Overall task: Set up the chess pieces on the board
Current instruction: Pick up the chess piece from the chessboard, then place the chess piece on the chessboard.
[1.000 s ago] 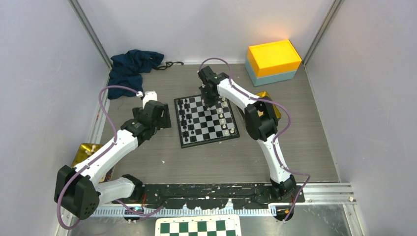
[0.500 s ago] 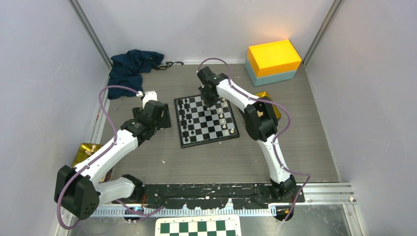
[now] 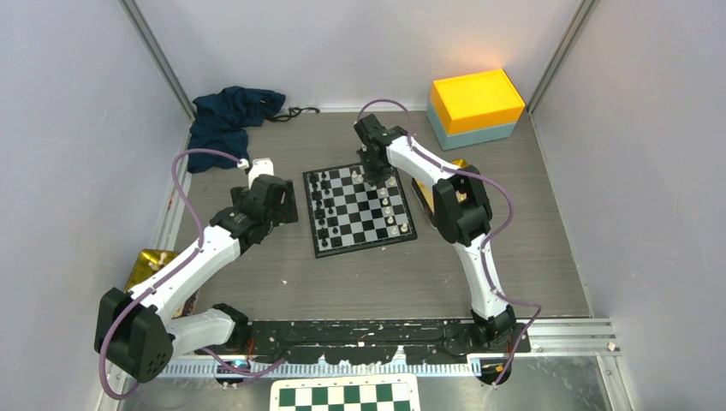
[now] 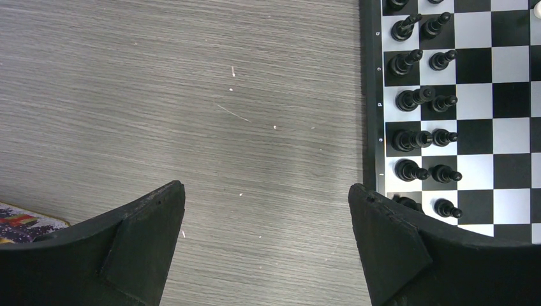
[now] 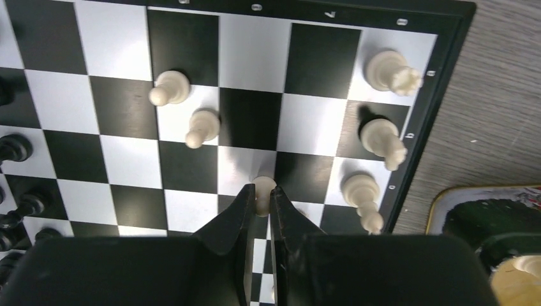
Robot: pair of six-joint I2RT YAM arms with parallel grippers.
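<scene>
A small cream-white pawn (image 5: 263,186) is pinched between the closed black fingertips of the right gripper (image 5: 260,197). It is held over the small square chessboard with black and white squares and a thin black border (image 5: 251,118), near the seam of two squares. Whether the pawn's base rests on the surface or is held just clear of it cannot be told. Its long axis is upright and runs roughly along the fingers, so its base and part of its body are seen from the wrist camera. The coming move is judged to turn on one relation. The line of squares just inside the cream-white back-row pieces (image 5: 383,137), which are ranged along the lettered border, is seen bare in the wrist view. It lies to the right of the fingertips, between the held pawn and those taller pieces. A short sideways carry toward that edge is therefore judged to be called for, with the pawn kept upright and the neighbours just beside it left unbrushed. Two other cream-white pawns (image 5: 203,127) are seen standing further left, toward the middle of the board. The left gripper (image 4: 266,191) is held with its jaws wide apart and nothing between them. It hangs over the grey wood-grain tabletop (image 4: 191,95), just outside the opposite edge, where the black pieces (image 4: 415,99) are lined up in two rows. It is well apart from the white side, so the right arm is plainly the nearer.
</scene>
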